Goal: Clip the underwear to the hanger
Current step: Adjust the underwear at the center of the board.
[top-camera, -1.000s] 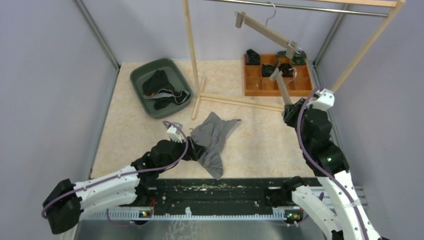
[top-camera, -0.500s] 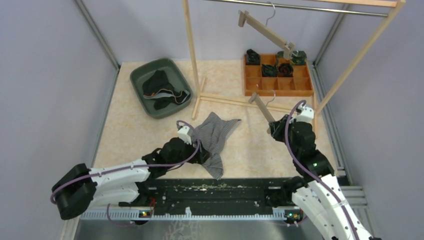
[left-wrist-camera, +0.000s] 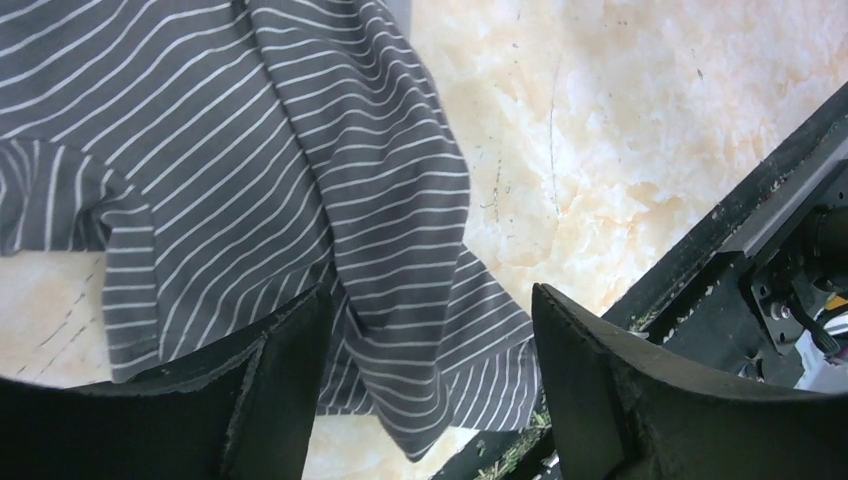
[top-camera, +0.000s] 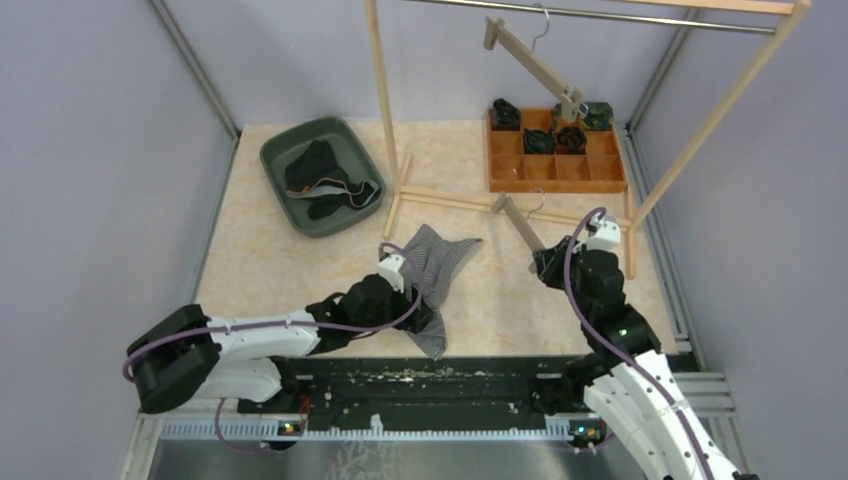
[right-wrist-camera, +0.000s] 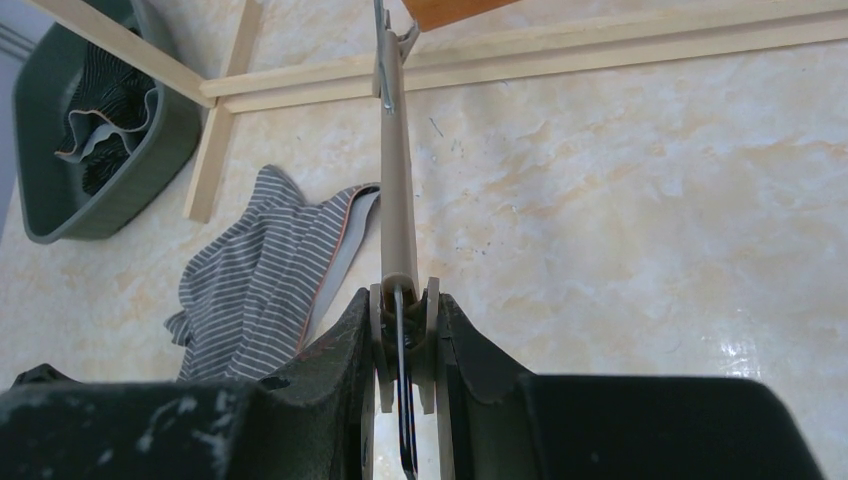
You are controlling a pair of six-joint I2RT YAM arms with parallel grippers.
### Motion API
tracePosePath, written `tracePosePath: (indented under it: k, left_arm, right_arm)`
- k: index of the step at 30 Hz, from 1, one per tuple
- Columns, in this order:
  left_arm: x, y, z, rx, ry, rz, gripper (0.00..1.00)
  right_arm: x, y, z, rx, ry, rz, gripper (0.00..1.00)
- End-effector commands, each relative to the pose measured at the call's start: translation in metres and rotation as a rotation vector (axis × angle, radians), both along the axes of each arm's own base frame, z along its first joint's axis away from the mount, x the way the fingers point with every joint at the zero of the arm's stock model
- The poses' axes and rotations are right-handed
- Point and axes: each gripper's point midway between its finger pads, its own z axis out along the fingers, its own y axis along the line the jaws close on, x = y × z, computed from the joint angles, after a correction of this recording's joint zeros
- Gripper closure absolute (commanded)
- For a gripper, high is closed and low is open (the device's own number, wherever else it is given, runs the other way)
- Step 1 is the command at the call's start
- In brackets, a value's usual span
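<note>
Grey striped underwear [top-camera: 432, 268] lies crumpled on the table's middle; it also shows in the left wrist view [left-wrist-camera: 300, 170] and the right wrist view [right-wrist-camera: 262, 280]. My left gripper [top-camera: 424, 312] is open and hovers just over the near part of the cloth, jaws apart either side of a fold [left-wrist-camera: 430, 330]. My right gripper [top-camera: 545, 262] is shut on the clip end of a wooden clip hanger [top-camera: 520, 222], held low over the table right of the underwear. In the right wrist view the hanger bar [right-wrist-camera: 397, 180] runs straight away from the fingers [right-wrist-camera: 345, 340].
A second wooden hanger [top-camera: 535, 68] hangs on the rack's rod. The rack's wooden foot [top-camera: 470, 204] lies across the table behind the cloth. A green bin [top-camera: 275, 160] with dark garments sits back left. An orange compartment tray [top-camera: 605, 172] sits back right.
My right gripper has brought the hanger down and left from near the tray to low over the table. My left gripper has slid right over the underwear's near part.
</note>
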Motion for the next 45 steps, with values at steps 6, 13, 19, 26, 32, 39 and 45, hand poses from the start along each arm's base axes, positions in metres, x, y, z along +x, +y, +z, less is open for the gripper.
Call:
tracePosePath:
  k: [6,13,19,26,32,39,45]
  left_arm:
    - [0.012,-0.02,0.002,0.047,-0.046,-0.011,0.35]
    - [0.017,-0.022,-0.004,0.087,-0.044,0.007,0.45]
    - [0.019,-0.024,-0.01,0.12,-0.037,0.006,0.69]
    - [0.02,-0.027,-0.012,0.129,-0.028,0.009,1.0]
    - [0.023,-0.026,0.04,-0.054,-0.092,0.062,1.0]
    - [0.022,-0.008,0.106,-0.405,-0.242,0.133,1.0]
    - [0.013,-0.006,0.133,-0.585,-0.298,0.107,1.0]
  right_arm:
    - [0.006,0.0,0.023,0.035,-0.096,-0.007,1.0]
    - [0.005,0.0,0.021,0.032,-0.092,-0.006,1.0]
    - [0.004,0.0,0.017,0.032,-0.086,-0.004,1.0]
    - [0.004,-0.001,0.014,0.033,-0.087,-0.008,1.0]
    - [0.008,0.003,0.031,0.103,-0.168,-0.014,1.0]
    - [0.02,0.025,0.047,0.279,-0.263,0.031,1.0]
    - [0.03,0.046,0.044,0.453,-0.295,0.08,1.0]
